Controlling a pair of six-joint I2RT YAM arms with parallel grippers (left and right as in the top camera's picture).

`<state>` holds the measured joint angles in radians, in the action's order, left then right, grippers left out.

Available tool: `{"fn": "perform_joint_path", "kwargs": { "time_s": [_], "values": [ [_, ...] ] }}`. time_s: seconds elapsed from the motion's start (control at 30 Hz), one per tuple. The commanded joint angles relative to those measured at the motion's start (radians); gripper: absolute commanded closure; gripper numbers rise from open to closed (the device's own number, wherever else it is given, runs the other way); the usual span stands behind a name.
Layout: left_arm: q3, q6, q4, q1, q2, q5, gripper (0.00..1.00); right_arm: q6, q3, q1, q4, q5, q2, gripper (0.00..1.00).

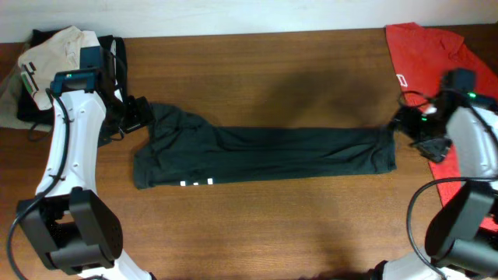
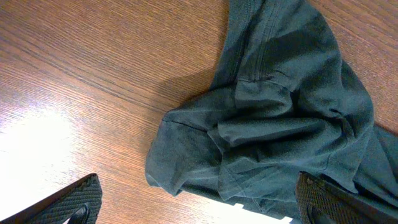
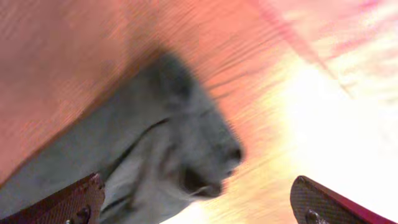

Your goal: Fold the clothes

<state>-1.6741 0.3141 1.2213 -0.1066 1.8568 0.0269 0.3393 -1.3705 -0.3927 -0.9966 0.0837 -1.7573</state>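
Overhead, the dark T-shirt lies across the middle of the table as a long narrow band running from nine o'clock to three o'clock. From that I judge the lengthwise folds are done: the sleeves and sides look tucked in, and only a sliver of the white lettering peeks out along the six-o'clock edge. The nine-o'clock end is bunched and wider, with a rumpled lobe rising toward eleven. The three-o'clock end is squarer. What is left, as I read it, is to smooth that bunched end and fold the band end to end into a compact packet.

My left gripper sits at the shirt's ten-o'clock corner. Its wrist view shows the jaws spread wide, with crumpled cloth lying below them and nothing pinched. My right gripper is at the three-o'clock end. Its wrist view is blurred, but the jaws stand wide apart there too, and the hem lies loose beneath them. Further out, a red T-shirt lies at two o'clock and a pale garment pile at ten.
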Motion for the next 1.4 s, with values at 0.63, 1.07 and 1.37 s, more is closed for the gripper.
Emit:
{"fn": "perform_joint_path", "kwargs": {
  "time_s": [0.63, 1.07, 1.37],
  "values": [
    [-0.004, 0.000, 0.002, 0.002, 0.000, -0.050, 0.01, -0.440, 0.114, -0.145, 0.095, 0.352, -0.052, 0.01],
    [-0.004, 0.000, -0.004, 0.002, 0.000, -0.051, 0.01, -0.440, 0.190, -0.143, 0.258, 0.458, -0.208, 0.01],
    [-0.004, 0.000, 0.000, 0.002, 0.000, -0.076, 0.01, -0.436, 0.195, 0.023, 0.223, 0.507, -0.215, 0.01]
  ]
}}
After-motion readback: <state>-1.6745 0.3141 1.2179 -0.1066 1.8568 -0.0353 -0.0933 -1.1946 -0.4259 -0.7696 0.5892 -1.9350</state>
